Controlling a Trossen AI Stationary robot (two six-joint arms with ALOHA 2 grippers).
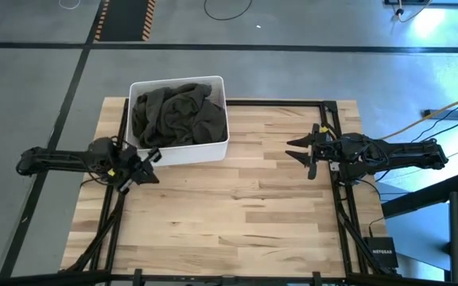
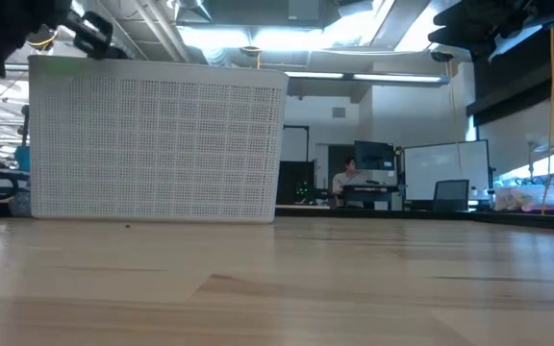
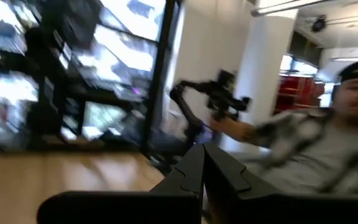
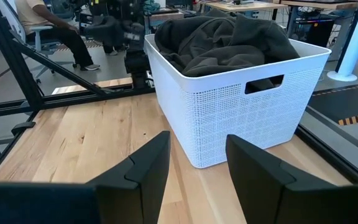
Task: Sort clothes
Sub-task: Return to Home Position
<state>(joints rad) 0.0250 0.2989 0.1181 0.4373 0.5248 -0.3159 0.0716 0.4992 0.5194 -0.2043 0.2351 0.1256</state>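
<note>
Dark olive-grey fabric clothes (image 1: 177,113) fill the white perforated plastic tub (image 1: 213,148); right gripper (image 1: 296,149) gapes empty over the table (image 1: 237,210); left gripper (image 1: 148,164), seemingly closed on nothing, just beside the tub, could knock it swinging home

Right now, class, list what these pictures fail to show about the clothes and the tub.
- Whatever lies beneath the dark olive-grey garment: covered by it in the high and right wrist views.
- Everything inside the white tub: low view, its wall blocks it.
- Left wrist view: blurred, tub out of frame.
</note>
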